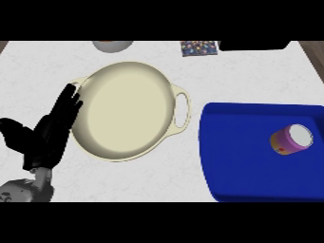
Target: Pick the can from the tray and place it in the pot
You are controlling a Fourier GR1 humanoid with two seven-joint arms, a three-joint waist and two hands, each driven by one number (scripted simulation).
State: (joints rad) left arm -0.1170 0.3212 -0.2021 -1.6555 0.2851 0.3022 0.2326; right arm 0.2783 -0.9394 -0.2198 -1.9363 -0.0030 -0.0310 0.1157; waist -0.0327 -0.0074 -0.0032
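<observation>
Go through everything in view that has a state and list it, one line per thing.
can: in the blue tray, tilted, pale top showing, not held.
tray: on the counter, holding only the can.
pot: cream, no lid, nothing inside.
left hand: open, fingers straight, at the pot's left rim, holding nothing.
right hand: not in view.
bowl: at the far edge, cut off; contents cannot be told.

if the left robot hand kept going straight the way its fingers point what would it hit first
The left robot hand is open, fingers pointing up and slightly right in the head view, tips at the left rim of the cream pot. It would probably meet that rim first, though its height above the pot is unclear.
</observation>
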